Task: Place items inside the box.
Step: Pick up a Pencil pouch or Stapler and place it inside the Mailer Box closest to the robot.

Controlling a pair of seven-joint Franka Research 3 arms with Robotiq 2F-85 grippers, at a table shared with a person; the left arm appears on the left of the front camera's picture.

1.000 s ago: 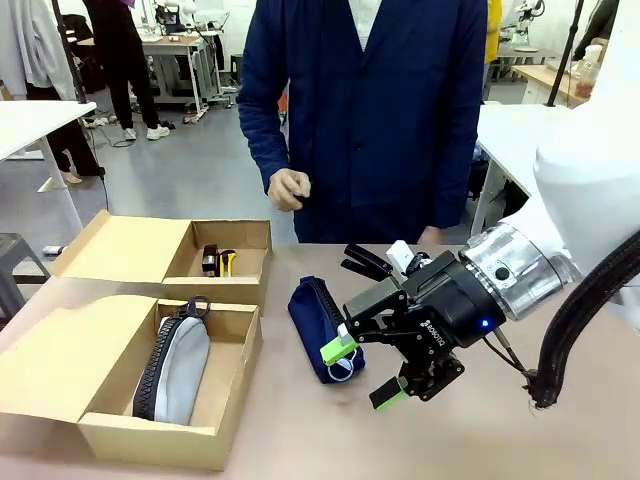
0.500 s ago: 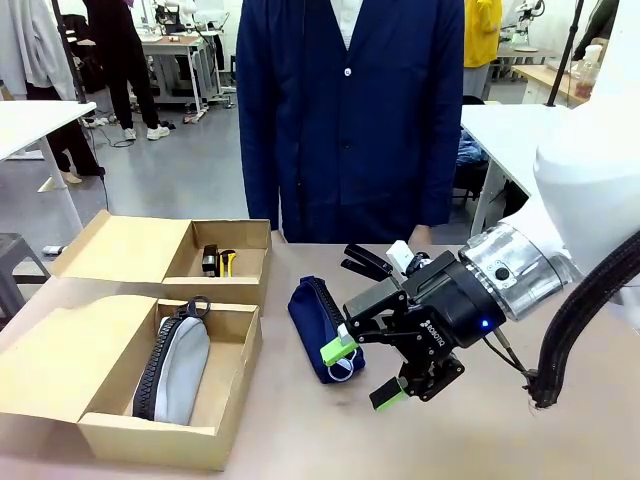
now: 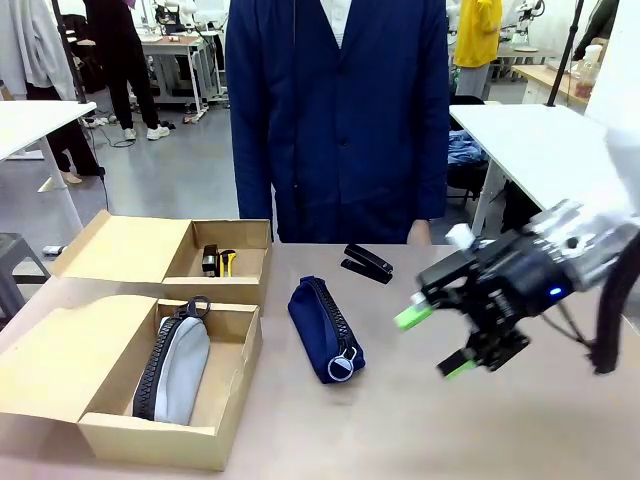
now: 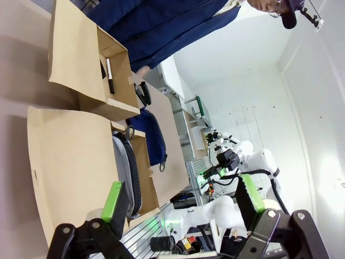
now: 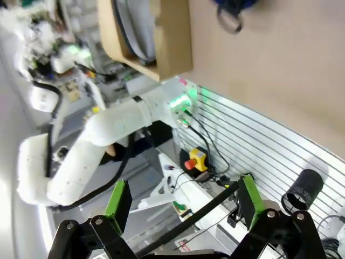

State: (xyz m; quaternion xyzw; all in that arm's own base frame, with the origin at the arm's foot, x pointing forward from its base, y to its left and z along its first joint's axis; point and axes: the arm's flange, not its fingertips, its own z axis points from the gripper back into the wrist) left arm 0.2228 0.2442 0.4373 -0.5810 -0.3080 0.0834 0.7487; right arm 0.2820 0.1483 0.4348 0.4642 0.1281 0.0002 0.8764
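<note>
- While the right pincer (image 3: pixel 437 343) is hovering released and empty above the tabletop (image 3: pixel 520 430), the navy pouch (image 3: pixel 325 328) is lying just to its left, outside the box (image 3: pixel 150 438). A straight descent from here is risking a close on bare tabletop.
- The grey pouch (image 3: pixel 172 368) is lying inside the box and taking up much of its floor. A navy pouch dropped beside it is risking catching on a wall or ending up propped on the rim.
- The navy pouch is looking soft and rounded, so a pinch across its bulge is likely slipping off. Its zip ring (image 3: pixel 343 367) is pointing toward the robot and could be snagging a finger.
- The stapler (image 3: pixel 367 264) is sitting near the pouch's far end, in front of the person (image 3: pixel 335 110), so a wide sweep is risking knocking it.
- The small box (image 3: pixel 215 290) is standing right behind the box, so an item released too far back is landing in the wrong one. It is holding a marker (image 4: pixel 109 75) and perhaps another black item, though that is hard to make out.
- The left pincer (image 4: pixel 181 197) is waiting released, with nothing between its fingers.
</note>
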